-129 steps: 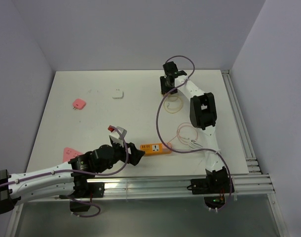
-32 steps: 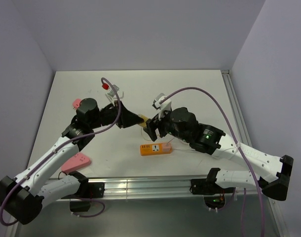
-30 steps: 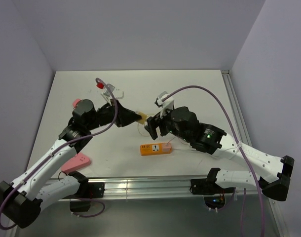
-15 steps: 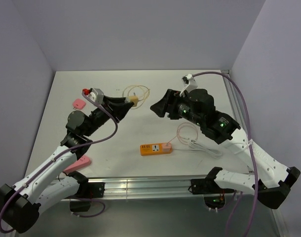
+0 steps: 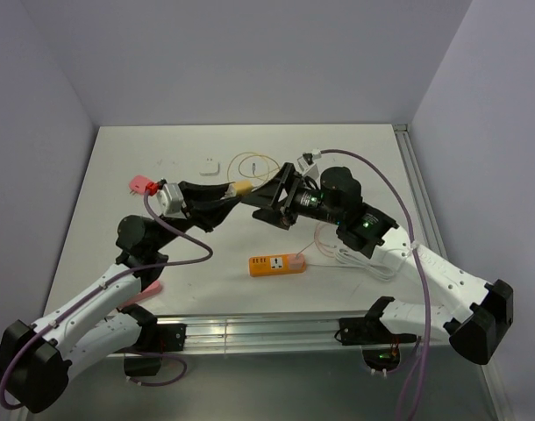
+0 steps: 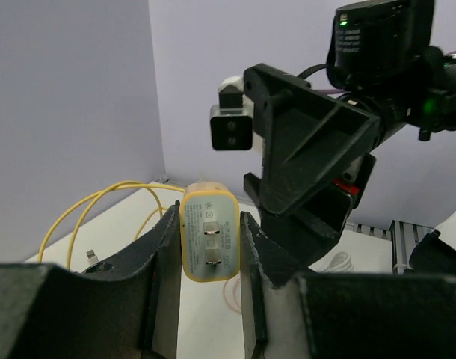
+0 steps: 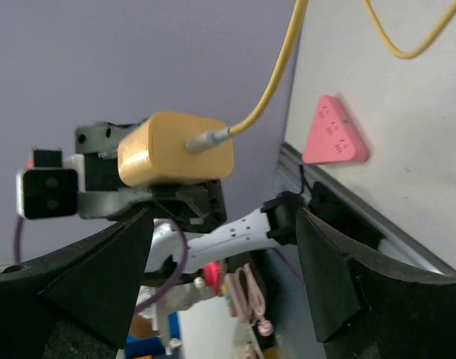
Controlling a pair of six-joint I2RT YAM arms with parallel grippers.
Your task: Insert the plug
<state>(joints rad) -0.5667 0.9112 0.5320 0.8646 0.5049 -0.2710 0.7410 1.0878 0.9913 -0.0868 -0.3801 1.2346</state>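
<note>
Clenching the yellow plug in the left jaws, aloft over the counter, prongs toward the wrist camera; facing it nearby with right jaws released, spread wide; with orange socket strip flat on the counter, apart

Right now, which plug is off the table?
The yellow plug, gripped by the left end effector; the white plug and pink plug lie on the table.
</note>
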